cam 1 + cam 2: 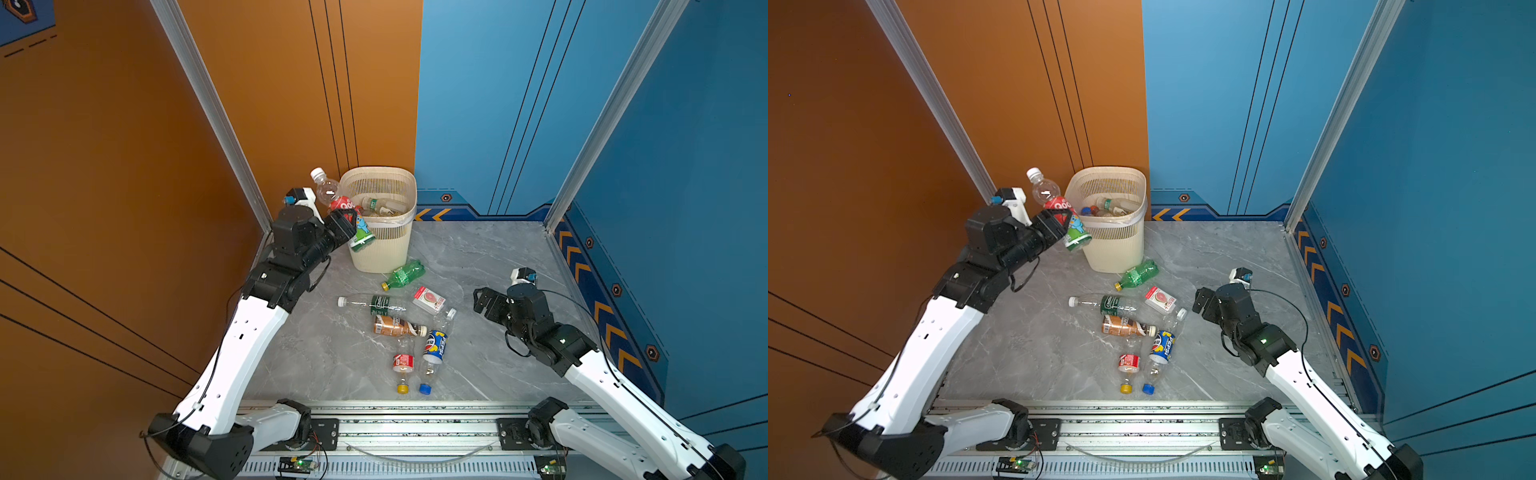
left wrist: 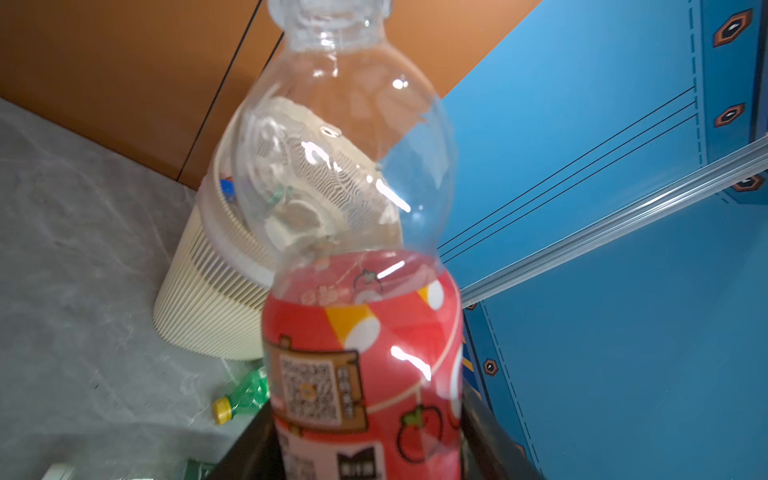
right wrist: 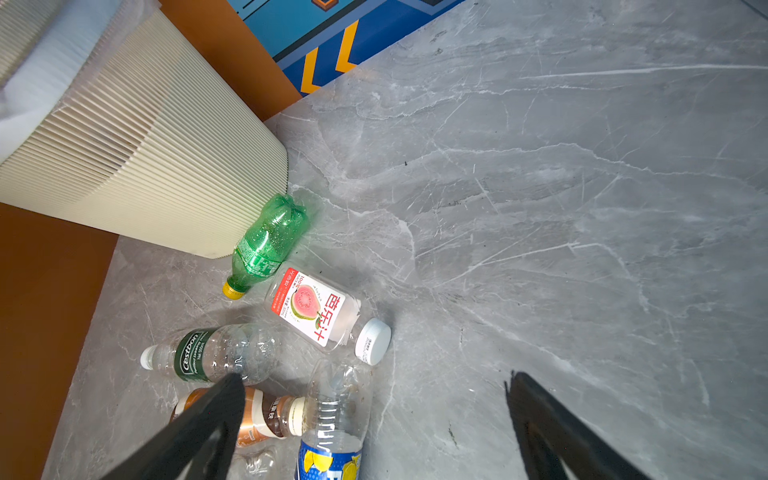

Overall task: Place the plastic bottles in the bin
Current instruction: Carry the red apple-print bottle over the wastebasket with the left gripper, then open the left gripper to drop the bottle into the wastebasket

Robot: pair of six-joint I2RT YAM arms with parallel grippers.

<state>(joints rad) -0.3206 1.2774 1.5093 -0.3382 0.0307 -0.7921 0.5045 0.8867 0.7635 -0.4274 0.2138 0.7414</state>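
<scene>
Left arm [image 1: 241, 353]: white shell links, black joint housings, small dark holes in shell. Thin black cable [image 1: 212, 370] along outside of link. Behind left gripper [image 1: 351, 222]: white camera mount [image 1: 307, 197], blue-tipped module. Right arm [image 1: 602, 382]: same white/black build; green LED [image 1: 1263, 340] on black housing behind wrist; looping black lead [image 1: 1292, 304]. Right gripper [image 3: 374, 376]: fingers [image 3: 208, 419] matte black, tapering. Base plates [image 1: 324, 432] black, silver screws.

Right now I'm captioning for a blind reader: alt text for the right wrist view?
The open black right hand hangs above plastic bottles lying on a grey marble-look table. A green yellow-capped bottle lies beside the cream ribbed plastic bin.
</scene>
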